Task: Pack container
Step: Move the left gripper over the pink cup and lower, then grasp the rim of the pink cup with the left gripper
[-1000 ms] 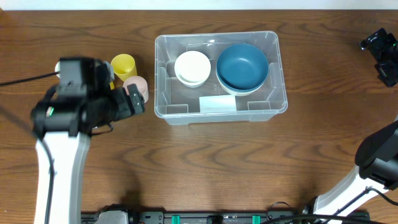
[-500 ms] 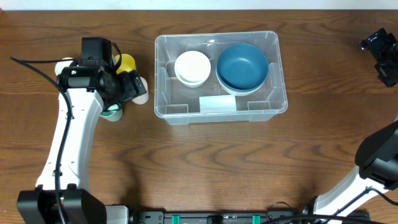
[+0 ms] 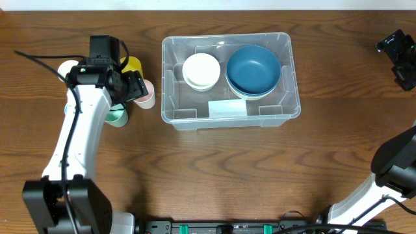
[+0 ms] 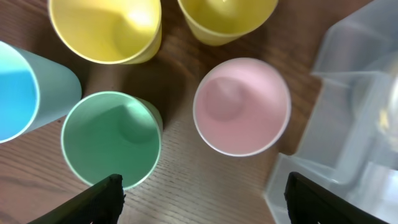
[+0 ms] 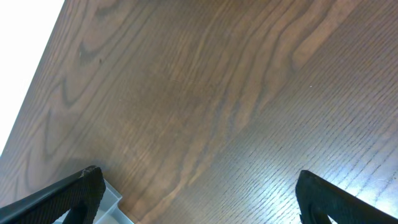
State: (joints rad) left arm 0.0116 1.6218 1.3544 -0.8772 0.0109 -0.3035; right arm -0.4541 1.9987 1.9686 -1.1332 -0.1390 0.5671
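My left gripper (image 4: 204, 186) hangs over a bunch of cups near the far left part of the tabletop (image 3: 214, 175). Its jaws stand wide apart and hold nothing. The pink cup (image 4: 241, 106) sits right below it, just ahead of the fingertips. The container (image 3: 195, 120) lies to the right of that gripper, just beside the pink cup, by the middle of the far edge. Its long side runs along that edge. It is clear hard plastic with round corners, ridges inside and a pale label (image 3: 227, 108). A white bowl (image 3: 201, 70) and a blue bowl (image 3: 253, 68) sit in it. Next to the pink cup I see a green cup (image 4: 112, 137), a blue cup (image 4: 15, 93) and two yellow cups (image 4: 102, 28), all smooth, round and open on top. My right gripper (image 5: 199, 193) is wide open too and empty, far off by the right edge. So I think the left arm is nearer and should do the next grab.
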